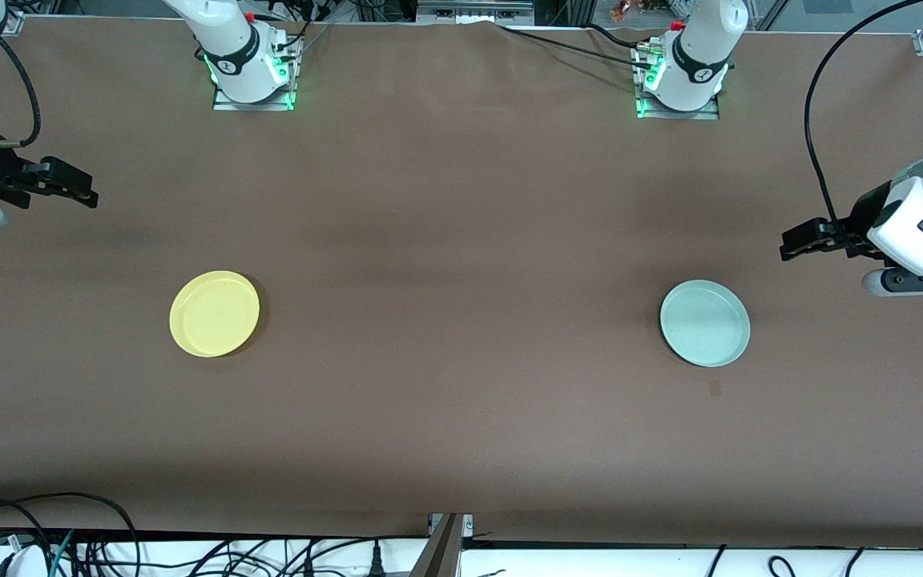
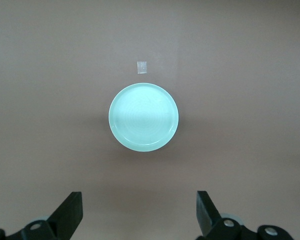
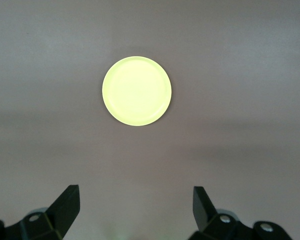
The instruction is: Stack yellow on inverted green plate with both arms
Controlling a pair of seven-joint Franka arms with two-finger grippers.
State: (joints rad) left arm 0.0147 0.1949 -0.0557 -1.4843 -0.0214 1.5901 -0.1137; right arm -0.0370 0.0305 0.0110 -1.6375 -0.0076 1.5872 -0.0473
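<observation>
The yellow plate (image 1: 214, 313) lies flat on the brown table toward the right arm's end, rim up; it also shows in the right wrist view (image 3: 136, 90). The pale green plate (image 1: 705, 323) lies flat toward the left arm's end; the left wrist view (image 2: 144, 116) shows faint concentric rings on its upward face. My right gripper (image 1: 81, 186) hangs open and empty in the air at the table's right-arm end, apart from the yellow plate (image 3: 136, 196). My left gripper (image 1: 792, 240) hangs open and empty at the left-arm end, apart from the green plate (image 2: 140, 200).
A small pale patch (image 1: 715, 389) is on the cloth just nearer the front camera than the green plate; it also shows in the left wrist view (image 2: 142, 66). Cables lie along the table's front edge (image 1: 189, 553). The arm bases (image 1: 251, 72) stand at the back.
</observation>
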